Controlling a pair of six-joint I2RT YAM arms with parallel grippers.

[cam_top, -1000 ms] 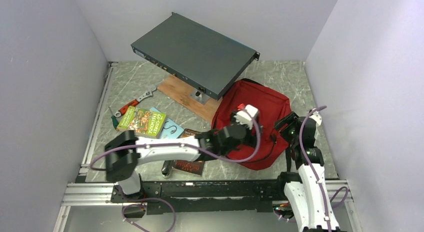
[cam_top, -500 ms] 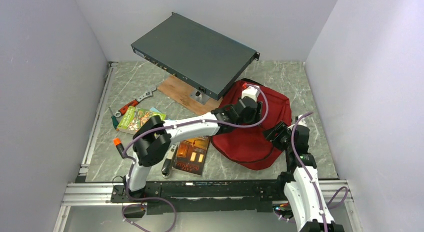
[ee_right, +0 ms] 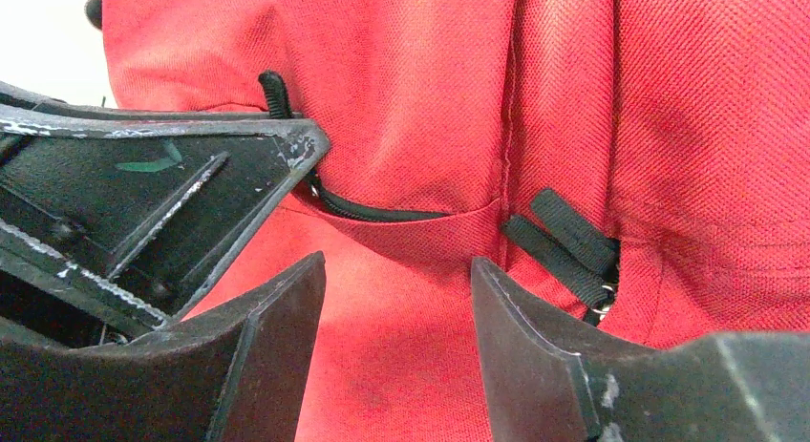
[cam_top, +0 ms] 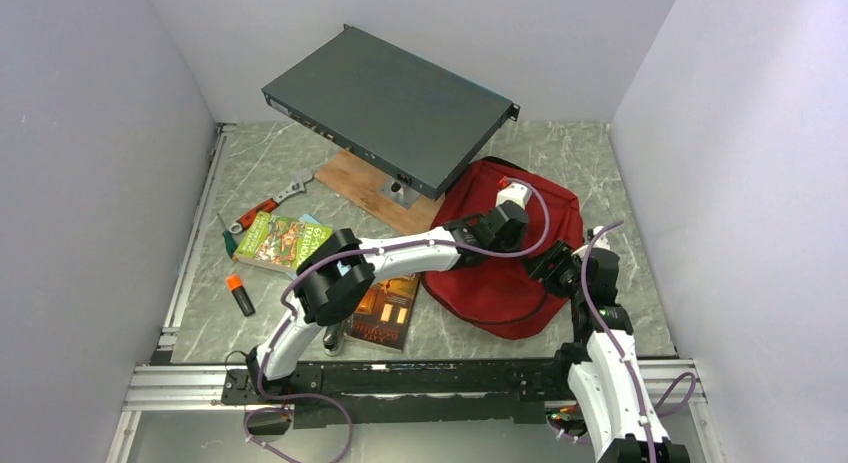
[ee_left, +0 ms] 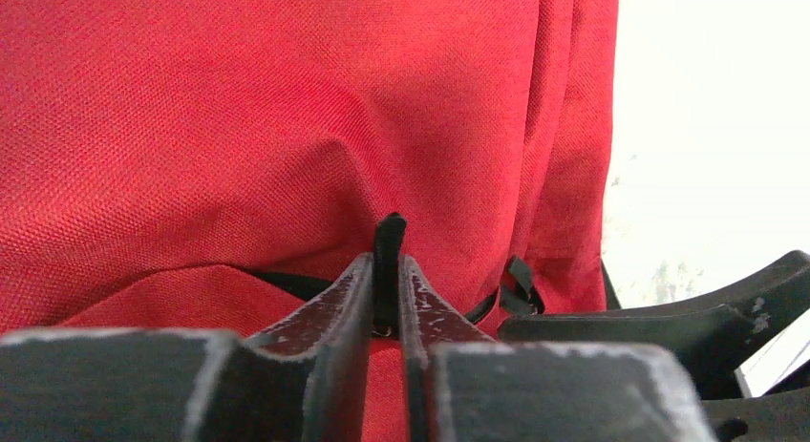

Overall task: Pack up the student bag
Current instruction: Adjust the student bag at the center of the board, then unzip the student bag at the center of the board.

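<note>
The student bag (cam_top: 555,208), a red backpack, lies at the right of the table. My left gripper (cam_top: 522,245) reaches across it. In the left wrist view the left gripper (ee_left: 387,270) is shut on the black zipper pull (ee_left: 388,237) of a pocket, and red fabric (ee_left: 239,108) fills the frame. My right gripper (cam_top: 553,264) hovers just right of it, low over the bag's right side. In its own view the right gripper (ee_right: 396,270) is open with only red fabric between the fingers. The zipper pull (ee_right: 275,94) and black zipper line (ee_right: 373,213) lie beyond it.
A dark grey metal box (cam_top: 390,108) sits on a stand over a wooden board (cam_top: 365,183) at the back. Left of the bag lie a green book (cam_top: 285,241), a dark book (cam_top: 385,308), an orange marker (cam_top: 238,293) and a red-handled tool (cam_top: 268,205). Black webbing (ee_right: 564,237) crosses the bag's seam.
My left arm came down onto the bag and its jaws closed on the zipper pull. The right gripper moved lower and in over the bag. The orange marker came into view.
</note>
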